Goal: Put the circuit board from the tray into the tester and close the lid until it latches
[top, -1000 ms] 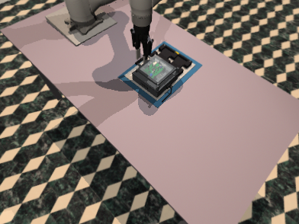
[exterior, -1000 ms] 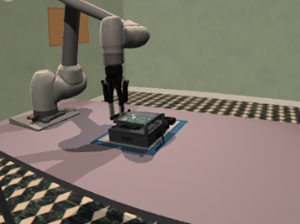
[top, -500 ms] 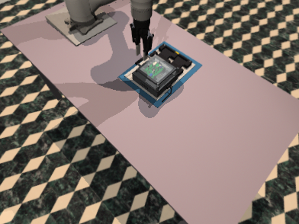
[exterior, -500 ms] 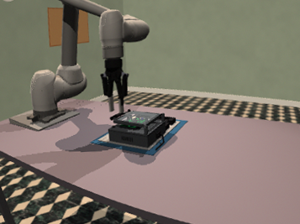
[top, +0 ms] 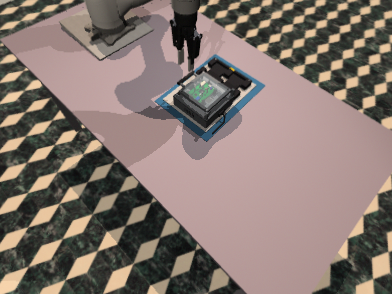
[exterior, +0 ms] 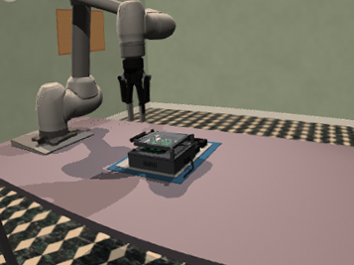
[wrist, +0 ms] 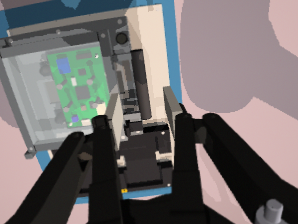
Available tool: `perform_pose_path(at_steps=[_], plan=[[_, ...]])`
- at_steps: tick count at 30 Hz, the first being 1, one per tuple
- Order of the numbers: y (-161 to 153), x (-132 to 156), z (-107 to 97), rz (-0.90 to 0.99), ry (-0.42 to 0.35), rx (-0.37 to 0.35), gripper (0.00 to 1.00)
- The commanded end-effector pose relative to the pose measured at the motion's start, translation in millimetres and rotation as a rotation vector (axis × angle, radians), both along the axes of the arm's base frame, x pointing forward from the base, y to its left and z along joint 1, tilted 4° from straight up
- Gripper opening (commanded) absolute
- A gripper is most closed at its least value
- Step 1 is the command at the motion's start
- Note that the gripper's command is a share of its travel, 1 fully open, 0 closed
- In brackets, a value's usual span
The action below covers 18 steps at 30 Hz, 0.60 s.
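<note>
Hanging high over the desk point(top: 280, 190), pincer point(exterior: 136, 117) part-open, gripping nothing. Board point(wrist: 77, 85) lies in the tester point(exterior: 150, 159) beneath the clear lid point(top: 206, 90), which looks shut. Tester sits below and forward of the fingertips, well apart; handle point(wrist: 141, 80) runs lengthwise between them.

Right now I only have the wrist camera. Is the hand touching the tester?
Observer: No. In the exterior view the hand hangs high above the tester, fingers apart, holding nothing.
Operator: Is the lid down flat?
Observer: From the side, the lid lies about level on the tester's body. Whether it has latched, I cannot tell.
</note>
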<state>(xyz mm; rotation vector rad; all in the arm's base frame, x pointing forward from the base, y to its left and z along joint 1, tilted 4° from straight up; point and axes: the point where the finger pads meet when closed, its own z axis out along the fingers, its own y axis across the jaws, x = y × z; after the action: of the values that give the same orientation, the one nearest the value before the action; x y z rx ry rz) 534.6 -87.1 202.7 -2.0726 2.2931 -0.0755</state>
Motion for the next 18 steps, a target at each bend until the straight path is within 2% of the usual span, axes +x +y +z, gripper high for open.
perform_pose_path(at_steps=[1, 9, 18], plan=[[0.0, -0.3, 4.3, 0.0, 0.0, 0.0, 0.3], [0.1, -1.4, 19.9, 0.0, 0.0, 0.0, 0.3], [0.1, -1.8, 25.3, 0.0, 0.0, 0.0, 0.3]])
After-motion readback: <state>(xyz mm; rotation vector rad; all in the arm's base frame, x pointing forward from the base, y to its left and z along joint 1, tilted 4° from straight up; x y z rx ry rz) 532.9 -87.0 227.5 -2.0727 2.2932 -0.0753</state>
